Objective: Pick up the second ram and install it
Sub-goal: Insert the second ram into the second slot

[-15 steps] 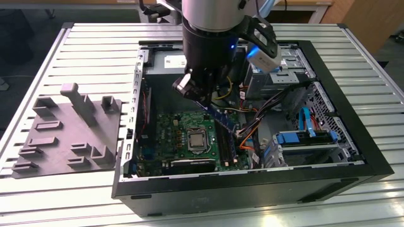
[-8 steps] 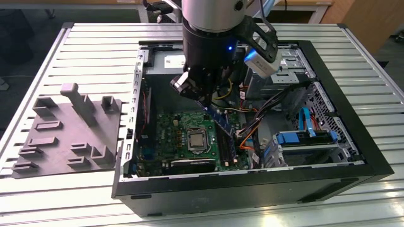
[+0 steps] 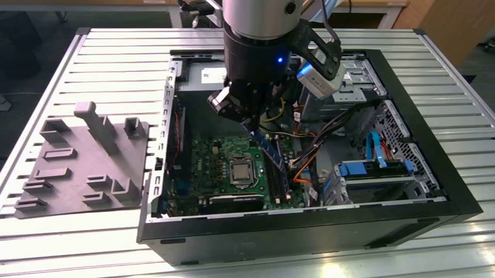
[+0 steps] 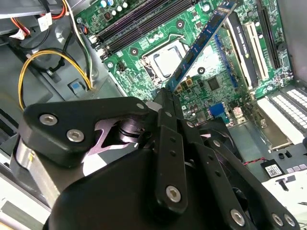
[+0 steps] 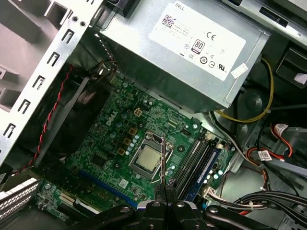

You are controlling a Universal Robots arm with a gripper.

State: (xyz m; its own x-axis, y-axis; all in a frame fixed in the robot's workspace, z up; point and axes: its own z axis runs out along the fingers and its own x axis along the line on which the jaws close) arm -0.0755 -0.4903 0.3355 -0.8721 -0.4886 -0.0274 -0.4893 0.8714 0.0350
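Green motherboard lies below my gripper, which is pinching one end of the second ram. The blue-green stick juts out past my fingertips, tilted over the board. Its line crosses the edge of the processor socket, with the long black slots just beside it. Whether its far end touches anything I cannot tell.

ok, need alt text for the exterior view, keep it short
The tool holds the second ram by one end, tilted over the green motherboard inside an open computer case lying on a slatted table. A grey fixture block sits beside the case at the exterior view's left.
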